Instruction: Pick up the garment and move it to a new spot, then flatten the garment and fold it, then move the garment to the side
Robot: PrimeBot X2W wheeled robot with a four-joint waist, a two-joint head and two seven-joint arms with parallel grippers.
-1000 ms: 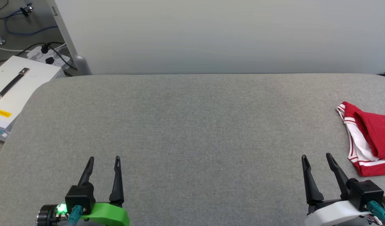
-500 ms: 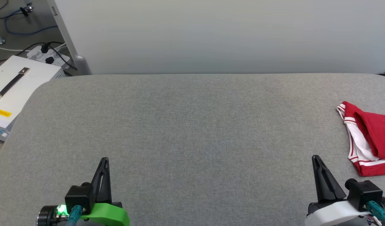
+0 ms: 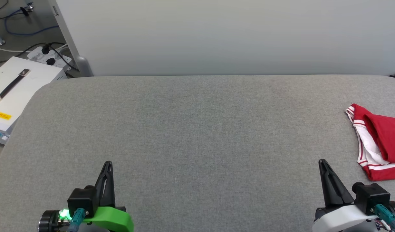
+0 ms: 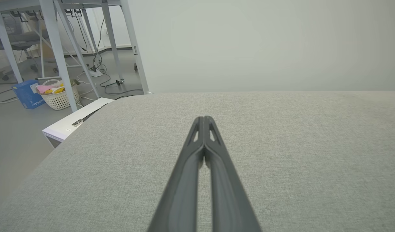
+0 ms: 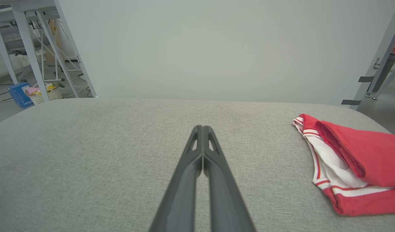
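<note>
The garment (image 3: 382, 141), red with white sleeve fabric and red-white striped trim, lies folded at the right edge of the grey table (image 3: 197, 129), partly cut off by the head view's border. The right wrist view shows the garment (image 5: 355, 161) to the right of my fingers. My right gripper (image 3: 323, 162) is shut with nothing in it, well above the table at the front right, a short way left of the garment and apart from it. At the front left my left gripper (image 3: 108, 163) is also shut and holds nothing. Each wrist view shows its fingers pressed together, left gripper (image 4: 204, 118), right gripper (image 5: 202, 127).
A white case (image 3: 14, 90) with a handle stands on the floor off the table's left corner, beside a power strip (image 3: 49, 58) and cables. A pale wall panel (image 3: 216, 35) rises behind the table. Table legs, a basket (image 4: 59, 93) and a blue box (image 4: 26, 93) stand further left.
Both grippers went from open to shut on nothing about one second ago. The garment and the arms have stayed in place.
</note>
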